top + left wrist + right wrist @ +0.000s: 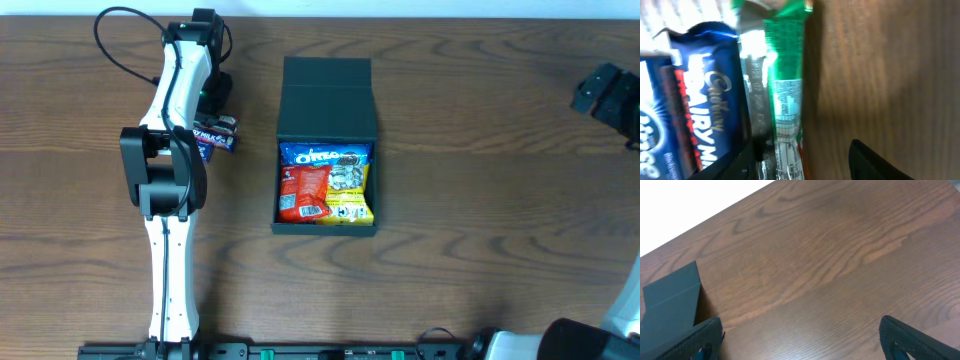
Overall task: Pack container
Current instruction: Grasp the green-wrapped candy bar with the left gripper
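Straddling glossy foil packets [785, 90] near the matte rectangular container [327, 85], left tool [805, 165] gapes released; right tool [800, 340] gapes high over bare table.

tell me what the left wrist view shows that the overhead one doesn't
Only the left wrist view: the readable Cadbury Dairy Milk lettering on the blue packet, and a green packet lying right beside it. Only the overhead view: the container with its lid open, holding an Oreo packet, a red packet and a yellow packet, plus the right arm far off at the edge. Both: the blue packet and the wooden table.
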Robot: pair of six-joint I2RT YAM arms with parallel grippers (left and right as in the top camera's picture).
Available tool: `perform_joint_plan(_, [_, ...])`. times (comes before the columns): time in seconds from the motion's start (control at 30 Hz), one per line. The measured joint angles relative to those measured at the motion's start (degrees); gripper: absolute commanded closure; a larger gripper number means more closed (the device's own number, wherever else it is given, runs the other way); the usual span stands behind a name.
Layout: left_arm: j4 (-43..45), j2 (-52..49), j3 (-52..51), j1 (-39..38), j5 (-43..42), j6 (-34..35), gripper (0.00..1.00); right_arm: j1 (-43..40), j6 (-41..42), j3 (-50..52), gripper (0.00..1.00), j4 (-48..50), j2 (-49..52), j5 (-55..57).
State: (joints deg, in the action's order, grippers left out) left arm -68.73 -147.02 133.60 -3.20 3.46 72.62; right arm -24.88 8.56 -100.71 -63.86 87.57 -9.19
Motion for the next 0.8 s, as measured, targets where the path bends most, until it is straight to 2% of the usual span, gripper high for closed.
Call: perform_joint_plan(0.8, [-0.6,0.0,0.0,0.0,0.0,-2.0,0.39,0.0,0.0,0.0,0.01,0.0,0.0,0.0])
